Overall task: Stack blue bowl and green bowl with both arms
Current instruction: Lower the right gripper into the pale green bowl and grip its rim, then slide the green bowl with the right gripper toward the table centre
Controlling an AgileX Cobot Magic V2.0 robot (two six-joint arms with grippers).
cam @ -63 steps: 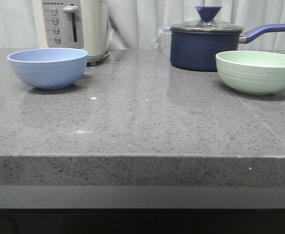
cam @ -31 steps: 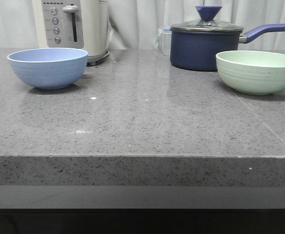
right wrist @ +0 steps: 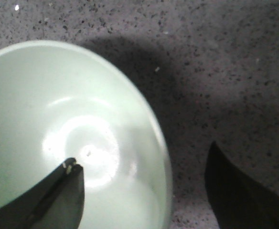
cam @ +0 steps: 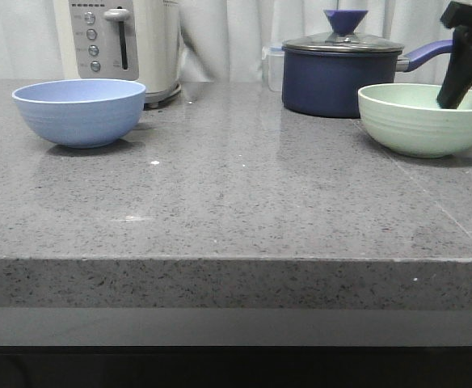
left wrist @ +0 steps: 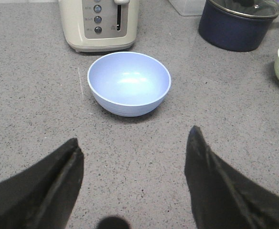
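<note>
Here, my right gripper (right wrist: 142, 191) straddled the rim of the green bowl (cam: 424, 120) at the right edge of the front frame, jaws spread wide, one finger (right wrist: 58, 195) inside the bowl and the other outside above the grey counter (cam: 236, 202). In the front view only one dark finger showed, slanting down into the bowl. My left gripper (left wrist: 132, 183) hung open and empty, the blue bowl (left wrist: 129, 83) sitting upright between and beyond its fingers. That bowl stood at the left of the front frame, well apart from the green one. Behind them stood a cream toaster (cam: 123, 44) at upper left and a navy lidded saucepan (cam: 341, 73) at upper right.
</note>
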